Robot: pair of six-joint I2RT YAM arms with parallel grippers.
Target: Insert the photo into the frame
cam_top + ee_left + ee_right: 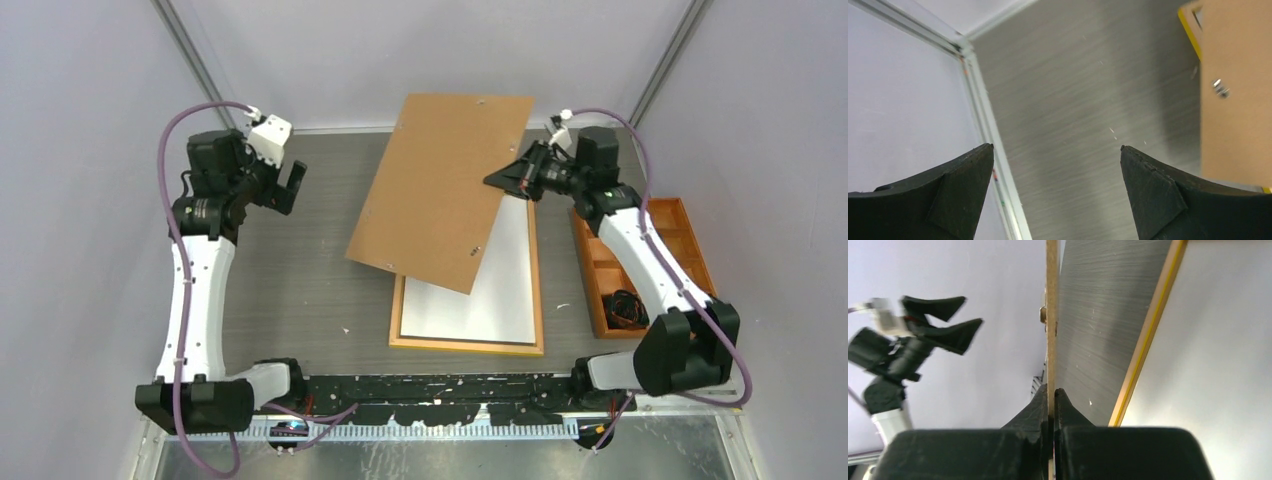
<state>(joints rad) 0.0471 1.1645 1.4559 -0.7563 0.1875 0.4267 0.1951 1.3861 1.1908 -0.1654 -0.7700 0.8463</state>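
Note:
The frame (465, 346) lies flat on the table, tan side up, with a yellow edge (1148, 330) showing in the right wrist view. A plain white sheet (480, 300) fills it, apparently the photo's white reverse; it also shows in the right wrist view (1218, 365). No printed picture is visible. My right gripper (518, 178) is shut on the right edge of the brown backing board (440, 190) and holds it tilted above the frame's far half. The jaws pinch the board's thin edge (1051, 315). My left gripper (290, 185) is open and empty above the far left of the table (1057, 147).
An orange compartment tray (690, 225) stands at the right, with a black coiled cable (625, 305) in its near compartment. Enclosure walls close in the left, back and right. The board (1238, 100) fills the right side of the left wrist view.

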